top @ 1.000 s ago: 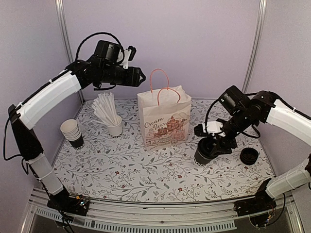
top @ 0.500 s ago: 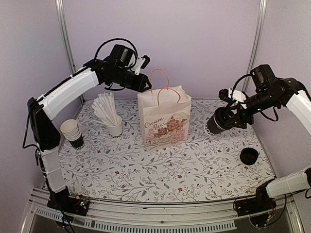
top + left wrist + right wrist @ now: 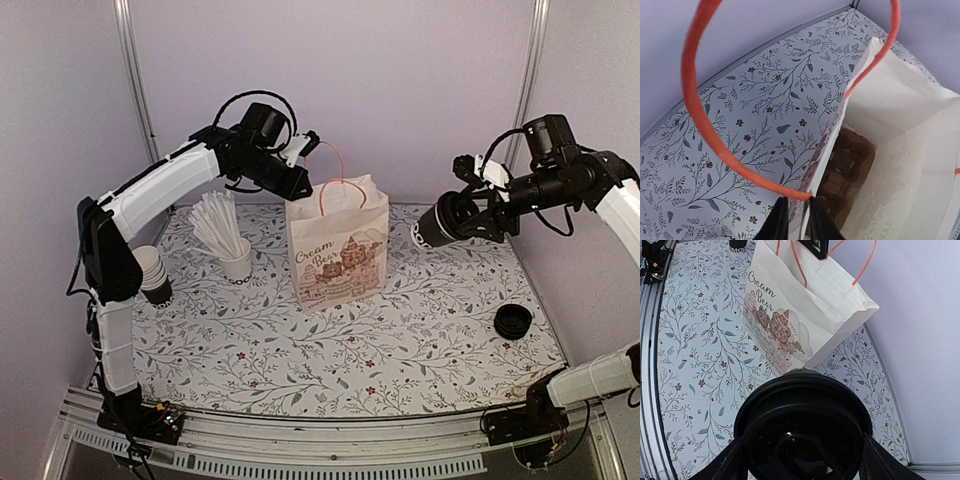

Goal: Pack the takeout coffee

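The takeout coffee [image 3: 432, 226], a black cup with a black lid, hangs tilted in the air to the right of the bag. My right gripper [image 3: 455, 219] is shut on it. In the right wrist view the lid [image 3: 802, 435] fills the lower frame, a finger [image 3: 722, 465] on each side. The white "Cream Bear" paper bag [image 3: 338, 250] with orange handles stands mid-table. My left gripper [image 3: 303, 188] is shut on its top left rim. In the left wrist view the fingertips [image 3: 777, 225] pinch the bag's rim [image 3: 832, 150] near a handle's base. A brown cardboard holder [image 3: 852, 170] lies inside.
A white cup of straws [image 3: 235, 262] stands left of the bag. A stack of lidless black cups [image 3: 152, 275] is at the far left. A low stack of black lids [image 3: 513, 321] lies at the right, below the right arm.
My right gripper carried the coffee further up and a little right. My left gripper moved right and down to the bag's rim and shut on it.
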You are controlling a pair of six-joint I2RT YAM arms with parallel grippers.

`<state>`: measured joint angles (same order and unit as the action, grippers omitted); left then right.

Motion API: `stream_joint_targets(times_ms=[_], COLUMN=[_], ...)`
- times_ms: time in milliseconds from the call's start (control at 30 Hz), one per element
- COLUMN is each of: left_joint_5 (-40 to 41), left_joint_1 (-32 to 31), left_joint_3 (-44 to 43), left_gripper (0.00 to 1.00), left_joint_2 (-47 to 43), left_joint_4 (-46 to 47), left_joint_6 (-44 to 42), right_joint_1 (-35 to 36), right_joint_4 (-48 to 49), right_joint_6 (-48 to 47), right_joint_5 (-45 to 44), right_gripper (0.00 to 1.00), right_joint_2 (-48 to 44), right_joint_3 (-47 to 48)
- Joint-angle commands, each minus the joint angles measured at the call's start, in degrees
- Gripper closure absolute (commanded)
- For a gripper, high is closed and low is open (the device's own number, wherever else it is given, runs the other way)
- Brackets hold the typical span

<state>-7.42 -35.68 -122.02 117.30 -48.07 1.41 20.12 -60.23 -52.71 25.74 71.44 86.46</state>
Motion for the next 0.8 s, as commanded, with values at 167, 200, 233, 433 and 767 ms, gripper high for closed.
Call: stream_joint_targets(times_ms=[167,200,233,433,767], left_joint_5=[-3.68,-3.91,-4.19,-6.92,-2.55], left_joint_1=[-0.61,-1.0,-1.45,-4.91,-13.66], left_joint_3=[0.47,1.05,1.65,4.84,9.27], left_gripper=[1.0,1.0,1.0,1.0,1.0], left_joint_2=[-2.19,-2.81,-3.49,-7.57,-14.3], left_joint_4=[0.11,0.25,0.34,-0.58,-3.96], left_joint_6=[-4.32,-4.51,-4.63,-4.01,-4.78], right_joint_1=[-0.33,-0.32,-0.28,-0.26,2.86], right_joint_4=[7.95,8.08,8.08,5.15,3.45], right_joint_6=[2.39,2.36,2.35,1.79,0.08], right_joint_5=[1.45,1.95,2.75,8.79,15.43], right_gripper=[0.45,0.45,0.45,0.44,0.45], right_joint_2=[-0.14,0.11,0.59,3.7,4.27], right_joint_3=[9.47,10.65,11.91,21.61,28.44])
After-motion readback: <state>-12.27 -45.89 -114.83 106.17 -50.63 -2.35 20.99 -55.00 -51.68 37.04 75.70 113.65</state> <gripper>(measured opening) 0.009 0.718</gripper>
